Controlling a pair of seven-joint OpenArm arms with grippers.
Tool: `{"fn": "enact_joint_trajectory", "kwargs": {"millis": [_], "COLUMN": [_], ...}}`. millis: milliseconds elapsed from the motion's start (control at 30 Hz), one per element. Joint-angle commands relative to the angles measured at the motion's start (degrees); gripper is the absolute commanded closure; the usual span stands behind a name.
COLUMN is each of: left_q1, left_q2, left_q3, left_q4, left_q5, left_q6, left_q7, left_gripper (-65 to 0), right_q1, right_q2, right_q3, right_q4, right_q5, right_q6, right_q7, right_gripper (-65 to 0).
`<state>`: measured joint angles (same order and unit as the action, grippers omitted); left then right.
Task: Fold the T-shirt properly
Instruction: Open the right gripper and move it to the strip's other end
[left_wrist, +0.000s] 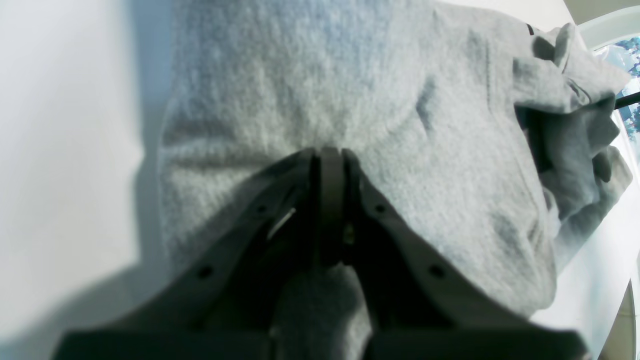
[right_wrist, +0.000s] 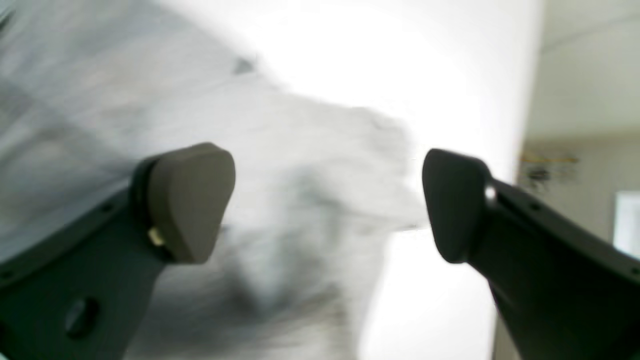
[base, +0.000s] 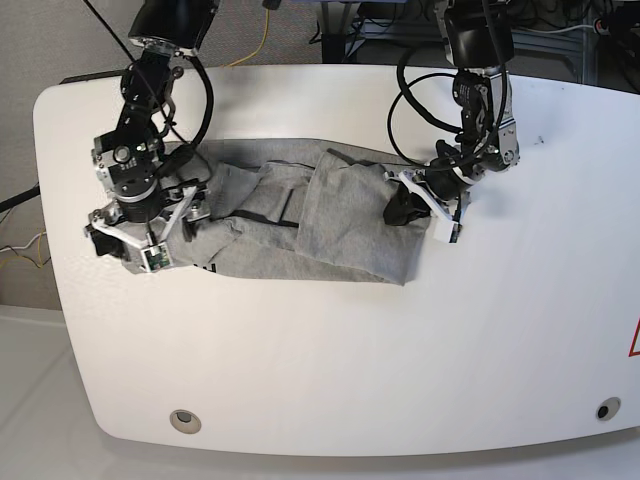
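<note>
- T-shirt (base: 300, 225) lies bunched lengthwise across the middle of the white table (base: 330, 380), grey, w/ folds and dark creases; no lettering legible from base cam.
- Left gripper (left_wrist: 330, 155) at the shirt's end on base cam's right: I see jaws pinched together on T-shirt fabric, cloth puckering at the tips.
- Right gripper (right_wrist: 327, 200) at the shirt's opposite end: jaws spread wide, nothing between them; shirt blurred underneath.
- Its pads (right_wrist: 190, 200) look clear of fabric.
</note>
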<state>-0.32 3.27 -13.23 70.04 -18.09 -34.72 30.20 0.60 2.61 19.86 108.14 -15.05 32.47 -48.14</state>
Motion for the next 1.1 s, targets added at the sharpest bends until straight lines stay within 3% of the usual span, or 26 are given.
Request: {"fn": "enact_joint_trajectory", "kwargs": {"millis": [0,200,500,833,1067], "left_q1": [0.62,0.62,0.62,0.62,0.62], "left_q2": [-0.32,-0.32,-0.32,-0.41,-0.41], "left_q3": [0.09,0.09,0.09,0.09,0.09], "left_q4": [-0.72,-0.72,-0.90,-0.90,-0.90], "left_q5": [5.12,5.12,5.30,5.30,5.38], "left_q6": [2.06,2.06,2.06,2.06,2.06], "left_q7": [5.89,5.89,5.89,5.89,5.89], "left_gripper": [-1.6,-1.6,-1.6,-1.6,-1.6], "right_q1": [2.52,6.65,12.54,13.60,13.60], "right_q2": [0.42,0.68,3.76,8.07,8.60], "right_q3": [2.69,13.33,28.01,31.79,34.52], "right_q4": [-0.93,-8.23,-17.37,-25.81,-30.82], "right_q5": [0.06,3.58,11.93,19.75,22.48], "right_q6": [0.02,1.95,5.82,5.55,5.55], "right_q7": [0.62,0.27,-8.26,-9.93,-9.93], "right_gripper": [-60.5,-60.5,-60.3,-60.3,-60.2]}}
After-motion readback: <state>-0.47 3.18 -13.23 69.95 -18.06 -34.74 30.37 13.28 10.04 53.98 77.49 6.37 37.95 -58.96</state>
